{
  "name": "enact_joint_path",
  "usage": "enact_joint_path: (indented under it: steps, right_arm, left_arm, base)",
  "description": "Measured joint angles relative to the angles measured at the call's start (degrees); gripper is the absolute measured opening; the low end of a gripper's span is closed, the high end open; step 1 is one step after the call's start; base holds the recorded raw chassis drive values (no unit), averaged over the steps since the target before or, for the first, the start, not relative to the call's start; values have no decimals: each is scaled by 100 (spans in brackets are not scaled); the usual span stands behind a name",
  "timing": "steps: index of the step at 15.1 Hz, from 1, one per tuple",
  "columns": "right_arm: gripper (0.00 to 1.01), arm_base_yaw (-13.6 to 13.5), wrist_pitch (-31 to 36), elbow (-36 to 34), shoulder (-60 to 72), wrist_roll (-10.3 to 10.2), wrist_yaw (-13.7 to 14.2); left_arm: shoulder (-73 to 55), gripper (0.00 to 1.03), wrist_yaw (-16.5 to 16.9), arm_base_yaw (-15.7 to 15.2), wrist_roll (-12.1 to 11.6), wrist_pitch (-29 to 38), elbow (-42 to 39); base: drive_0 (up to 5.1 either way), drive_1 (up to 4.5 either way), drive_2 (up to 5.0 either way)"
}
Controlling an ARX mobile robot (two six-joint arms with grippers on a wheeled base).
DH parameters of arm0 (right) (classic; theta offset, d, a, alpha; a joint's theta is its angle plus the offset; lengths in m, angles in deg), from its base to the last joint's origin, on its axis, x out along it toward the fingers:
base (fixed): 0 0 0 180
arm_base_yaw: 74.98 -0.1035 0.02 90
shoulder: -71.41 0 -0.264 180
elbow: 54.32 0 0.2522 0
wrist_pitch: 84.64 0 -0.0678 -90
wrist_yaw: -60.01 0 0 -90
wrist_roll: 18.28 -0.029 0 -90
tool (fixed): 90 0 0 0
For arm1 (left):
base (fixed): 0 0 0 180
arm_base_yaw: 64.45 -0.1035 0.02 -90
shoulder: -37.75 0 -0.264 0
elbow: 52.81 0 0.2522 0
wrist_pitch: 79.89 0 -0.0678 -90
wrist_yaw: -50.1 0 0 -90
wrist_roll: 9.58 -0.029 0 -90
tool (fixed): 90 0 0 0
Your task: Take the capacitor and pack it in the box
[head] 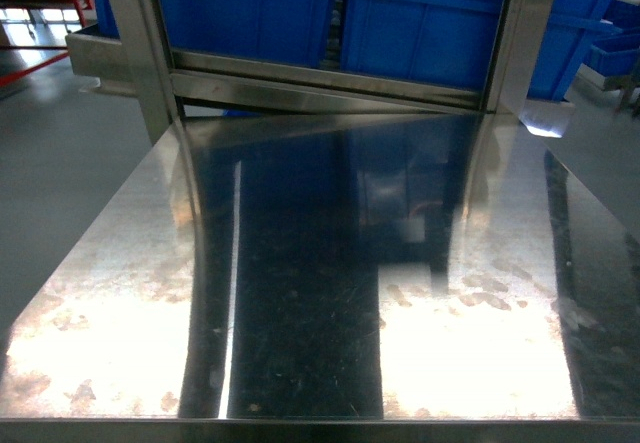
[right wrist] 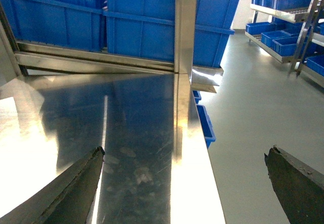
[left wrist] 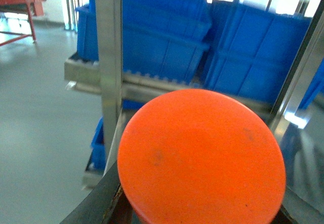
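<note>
Left to right. At far left of the head view, grey floor and a red frame [head: 45, 8]; then the bare stainless-steel table [head: 300, 293], backed by blue bins [head: 330, 8] behind two steel uprights [head: 135, 43]. In the left wrist view an orange disc [left wrist: 202, 158] fills the foreground in front of the left gripper [left wrist: 202, 204]; that claw grasps the disc. In the right wrist view the right gripper [right wrist: 185, 183] stands released, its dark fingers [right wrist: 76, 188] spread wide over the table's right edge, holding nothing. The disc is most likely the capacitor; no box appears on the table. Judged step: the capacitor in hand, before any packing; the next move calls for bringing the capacitor to the box. No brand, label or legible writing is visible.
</note>
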Motion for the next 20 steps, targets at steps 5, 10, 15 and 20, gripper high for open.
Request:
enact_joint_path:
  steps: [5, 10, 15, 20]
  right_arm:
    - [98, 0, -2, 0, 0, 0, -2]
    - [98, 0, -7, 0, 0, 0, -2]
    - [98, 0, -4, 0, 0, 0, -2]
    - [98, 0, -4, 0, 0, 0, -2]
  left_arm:
    - [837, 45, 339, -608, -433, -118, -859]
    - [2750, 45, 1672, -1851, -476, -693, -2286]
    - [2942, 45, 1668, -1851, -476, -826, -2343]
    - [3161, 45, 1670, -1851, -476, -850, -2444]
  base:
    - [0, 0, 0]
    - [0, 0, 0]
    - [0, 0, 0]
    - [0, 0, 0]
